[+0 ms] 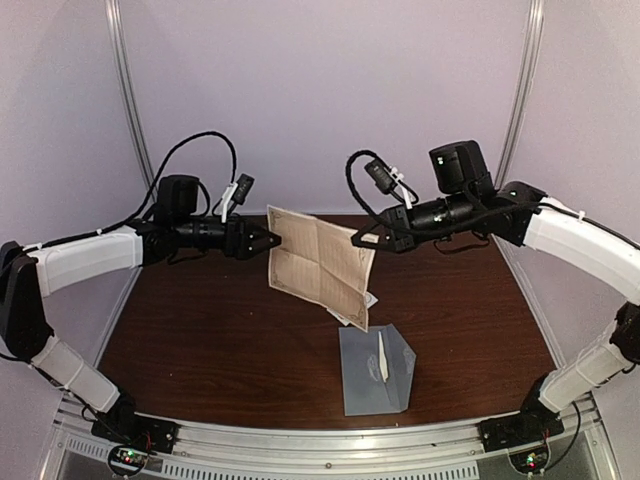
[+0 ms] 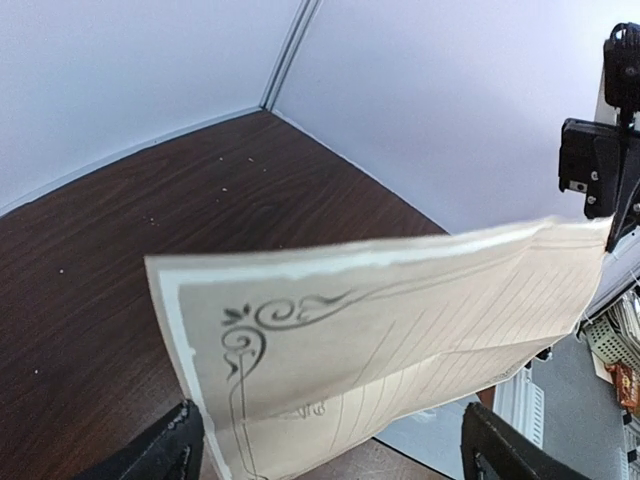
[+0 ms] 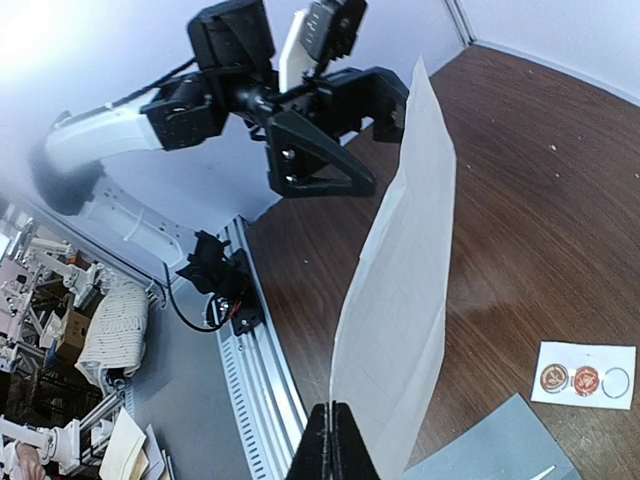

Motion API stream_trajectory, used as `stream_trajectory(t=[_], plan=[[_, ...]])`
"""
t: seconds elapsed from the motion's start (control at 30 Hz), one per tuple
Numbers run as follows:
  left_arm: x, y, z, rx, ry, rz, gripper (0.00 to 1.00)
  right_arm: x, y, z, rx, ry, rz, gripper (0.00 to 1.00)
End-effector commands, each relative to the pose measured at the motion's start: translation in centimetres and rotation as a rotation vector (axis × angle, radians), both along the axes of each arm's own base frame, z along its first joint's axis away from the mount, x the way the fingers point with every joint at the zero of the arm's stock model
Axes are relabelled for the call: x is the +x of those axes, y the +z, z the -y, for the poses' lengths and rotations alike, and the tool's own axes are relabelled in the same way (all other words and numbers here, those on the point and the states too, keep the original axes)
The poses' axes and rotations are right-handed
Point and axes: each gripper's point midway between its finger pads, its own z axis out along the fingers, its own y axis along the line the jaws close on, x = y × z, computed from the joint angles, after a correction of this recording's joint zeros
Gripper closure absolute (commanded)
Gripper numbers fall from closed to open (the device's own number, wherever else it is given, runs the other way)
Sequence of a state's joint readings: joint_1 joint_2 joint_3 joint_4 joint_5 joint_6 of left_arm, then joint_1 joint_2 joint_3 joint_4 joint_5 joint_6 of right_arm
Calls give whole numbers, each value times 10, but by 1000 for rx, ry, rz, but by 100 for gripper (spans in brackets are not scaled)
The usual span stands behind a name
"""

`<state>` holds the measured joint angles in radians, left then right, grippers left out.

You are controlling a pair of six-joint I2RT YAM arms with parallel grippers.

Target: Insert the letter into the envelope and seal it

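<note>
From the top view, the envelope (image 1: 375, 372) lies flat on the table (image 1: 200, 330) with nothing in it. The letter (image 1: 320, 265), a creased, opened-out sheet, hangs in the air above and behind the envelope. The right gripper (image 1: 358, 240) is clamped on the letter's upper right corner. The left gripper (image 1: 272, 240) stands at the middle of the left edge with its jaws spread.

In the left wrist view, the left gripper (image 2: 330, 452) is released. Its two fingers (image 2: 165, 450) stand wide apart on either side of the letter (image 2: 400, 330), and whether they touch it cannot be told.

In the right wrist view, the right gripper (image 3: 333, 445) pinches the bottom edge of the letter (image 3: 400, 270), which rises edge-on. Beyond it is the left gripper (image 3: 372, 135), jaws parted. A corner of the envelope (image 3: 500, 450) shows just below, and the sticker card (image 3: 585, 375) lies beside the envelope.

I judge the task to be early. The letter is lifted but unfolded, so folding, inserting and sealing all remain.
</note>
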<state>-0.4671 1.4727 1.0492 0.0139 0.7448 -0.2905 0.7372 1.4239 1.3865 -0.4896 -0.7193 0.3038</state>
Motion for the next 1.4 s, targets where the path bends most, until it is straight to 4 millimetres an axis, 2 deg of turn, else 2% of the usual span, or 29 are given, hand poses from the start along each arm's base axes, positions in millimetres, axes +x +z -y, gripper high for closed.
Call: stream_trajectory(t=[0.0,0.13,0.33,0.5,0.8,0.9,1.0,1.1,1.27,1.37], plan=[[-27,30,11,-91,-148,107,9,-18,48,0,153,66,47,100],[-40,35,18,-117,-211,115,11,-21,53,0,171,79,54,100],[-23,34,11,-63,-97,139,8,-25,56,3,176,88,61,100],[-6,36,-4,-6,39,176,6,-29,61,5,184,92,65,100],[0,39,-12,7,76,191,5,-34,68,7,209,107,66,100],[-8,43,-9,-12,26,195,5,-33,67,7,206,97,68,100],[-22,52,-4,-56,-52,221,12,-26,63,8,187,63,69,100],[-33,59,-2,-88,-98,241,27,-19,57,9,167,32,66,100],[-36,59,-1,-101,-117,236,50,-6,46,12,129,-22,48,100],[-35,57,0,-99,-116,228,65,11,40,20,109,-105,34,100]])
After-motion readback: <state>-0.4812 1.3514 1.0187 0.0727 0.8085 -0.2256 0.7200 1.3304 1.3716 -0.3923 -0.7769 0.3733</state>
